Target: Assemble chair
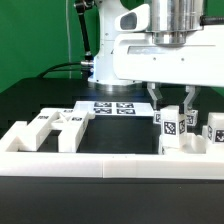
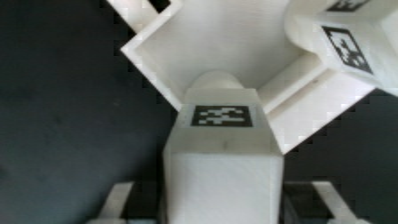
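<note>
Fingers [image 1: 190, 98] of the gripper [image 1: 172, 108] are clamped on a white chair piece [image 1: 170, 127]. The wrist view shows it running straight between them, its tag [image 2: 221, 115] facing the camera. In my exterior view that piece stands at about four o'clock, with more tagged parts [image 1: 214, 130] just beside it toward three. Other chair panels [image 1: 60, 125] lie near eight o'clock, well apart, and the marker board [image 1: 112, 107] sits flat around centre.
</note>
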`<control>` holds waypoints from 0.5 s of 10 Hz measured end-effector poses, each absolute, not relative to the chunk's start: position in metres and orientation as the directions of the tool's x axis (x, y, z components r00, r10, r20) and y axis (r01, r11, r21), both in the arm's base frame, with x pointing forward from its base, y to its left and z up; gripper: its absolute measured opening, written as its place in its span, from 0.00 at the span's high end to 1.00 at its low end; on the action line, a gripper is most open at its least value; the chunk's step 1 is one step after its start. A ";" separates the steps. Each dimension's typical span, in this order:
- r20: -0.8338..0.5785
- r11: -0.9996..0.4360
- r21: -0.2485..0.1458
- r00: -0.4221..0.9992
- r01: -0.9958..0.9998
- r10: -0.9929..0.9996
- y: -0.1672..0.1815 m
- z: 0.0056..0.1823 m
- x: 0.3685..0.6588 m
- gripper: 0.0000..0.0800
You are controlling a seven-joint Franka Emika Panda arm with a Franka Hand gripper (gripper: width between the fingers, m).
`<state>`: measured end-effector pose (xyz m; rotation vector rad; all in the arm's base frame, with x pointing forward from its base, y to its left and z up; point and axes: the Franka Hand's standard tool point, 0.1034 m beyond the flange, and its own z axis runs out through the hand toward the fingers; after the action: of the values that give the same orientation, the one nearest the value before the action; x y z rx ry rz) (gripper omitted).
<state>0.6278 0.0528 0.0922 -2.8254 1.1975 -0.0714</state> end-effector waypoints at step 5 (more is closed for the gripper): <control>-0.022 -0.307 -0.080 0.309 -0.948 -0.951 0.058 0.092 0.628 0.64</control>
<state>0.6284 0.0578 0.0919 -2.4779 1.8016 -0.0453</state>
